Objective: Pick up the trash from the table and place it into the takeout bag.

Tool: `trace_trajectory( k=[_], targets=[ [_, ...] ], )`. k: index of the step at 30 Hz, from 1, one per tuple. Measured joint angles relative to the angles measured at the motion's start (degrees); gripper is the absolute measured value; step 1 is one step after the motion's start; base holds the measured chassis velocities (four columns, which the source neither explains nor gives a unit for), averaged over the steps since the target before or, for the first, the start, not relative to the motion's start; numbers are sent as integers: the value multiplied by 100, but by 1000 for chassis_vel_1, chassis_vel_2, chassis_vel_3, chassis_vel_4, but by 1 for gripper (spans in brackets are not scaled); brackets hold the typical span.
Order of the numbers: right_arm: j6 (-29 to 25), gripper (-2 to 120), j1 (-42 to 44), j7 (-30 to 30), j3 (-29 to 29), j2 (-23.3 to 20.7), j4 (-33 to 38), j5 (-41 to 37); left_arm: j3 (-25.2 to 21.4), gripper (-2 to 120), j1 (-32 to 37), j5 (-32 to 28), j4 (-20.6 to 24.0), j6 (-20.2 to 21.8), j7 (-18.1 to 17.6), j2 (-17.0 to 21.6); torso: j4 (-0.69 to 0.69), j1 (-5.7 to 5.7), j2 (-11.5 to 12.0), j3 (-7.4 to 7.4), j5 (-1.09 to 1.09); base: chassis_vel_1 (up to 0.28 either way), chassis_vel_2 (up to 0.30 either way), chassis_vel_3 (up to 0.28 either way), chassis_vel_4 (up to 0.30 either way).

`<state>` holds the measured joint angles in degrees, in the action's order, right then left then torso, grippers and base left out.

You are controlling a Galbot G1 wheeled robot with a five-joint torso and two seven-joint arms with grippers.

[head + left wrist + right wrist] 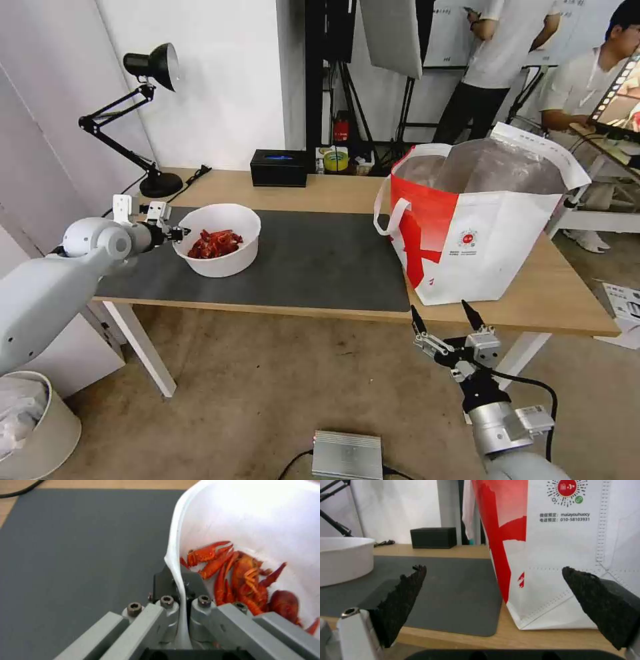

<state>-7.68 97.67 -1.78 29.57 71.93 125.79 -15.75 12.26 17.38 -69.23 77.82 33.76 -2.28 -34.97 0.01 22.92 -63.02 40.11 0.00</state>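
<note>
Left tool (pixel 178 585) pinching white bowl (pixel 220 267) rim, fingertips half hidden.

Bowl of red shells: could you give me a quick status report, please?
Left gripper shut on white bowl rim, bowl on the mat. Right gripper open, above the table's height at its front edge before the takeout bag. Mat between bowl and bag bare.

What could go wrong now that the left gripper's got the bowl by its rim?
The left gripper pinches only the thin rim of the white bowl, which already flexes, so it may slip or tip. The red shells could then spill onto the mat. The takeout bag stands far across the table.
</note>
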Motion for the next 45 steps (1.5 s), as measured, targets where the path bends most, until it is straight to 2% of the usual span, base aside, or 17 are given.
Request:
trace_trajectory(
  k=[4,7,11,19,20,23,25,30,33,35,36,39,45],
  targets=[
    [0,100,0,0,0,0,0,0,-83,0,78,-178,223,0,-76,84,-1,0,0,0,0,0,0,0,0],
    [0,100,0,0,-1,0,0,0,-292,0,239,-620,595,5,-304,190,-1,0,0,0,0,0,0,0,0],
    [0,100,0,0,0,0,0,0,-503,0,421,-895,868,12,-457,257,-1,0,0,0,0,0,0,0,0],
    [0,100,0,0,0,0,0,0,-1372,0,1240,-1630,1837,18,-915,490,0,0,0,0,0,0,0,0,0],
    [0,100,0,0,0,0,0,0,-1372,0,1240,-1630,1837,18,-915,490,0,0,0,0,0,0,0,0,0],
    [0,100,0,0,0,0,0,0,-1524,0,1347,-1919,2246,-4,-1086,565,0,0,0,0,0,0,0,0,0],
    [0,100,0,0,0,0,0,0,-1531,0,1342,-1968,2310,-10,-1111,574,0,0,0,0,1,0,0,0,0],
    [0,100,0,0,0,0,0,0,-1352,0,996,-2296,2805,-31,-1301,518,0,0,0,0,1,0,0,0,0],
    [0,100,0,0,0,0,0,0,-1282,0,902,-2355,2886,-32,-1347,474,-1,0,0,0,1,0,0,0,0],
    [0,100,0,0,0,0,0,0,-1025,0,557,-2544,3144,-33,-1559,257,-1,0,0,0,1,0,0,0,0],
    [0,100,0,0,0,0,0,0,-1025,0,557,-2544,3144,-33,-1559,257,-1,0,0,0,1,0,0,0,0],
    [0,100,0,0,0,0,0,0,-637,0,60,-2781,3395,-75,-1727,-11,-1,0,0,0,1,0,0,0,0],
    [0,100,0,0,0,0,0,0,-101,0,-608,-3072,3512,-148,-1858,-318,-1,0,0,0,1,0,0,0,0]
  ],
)
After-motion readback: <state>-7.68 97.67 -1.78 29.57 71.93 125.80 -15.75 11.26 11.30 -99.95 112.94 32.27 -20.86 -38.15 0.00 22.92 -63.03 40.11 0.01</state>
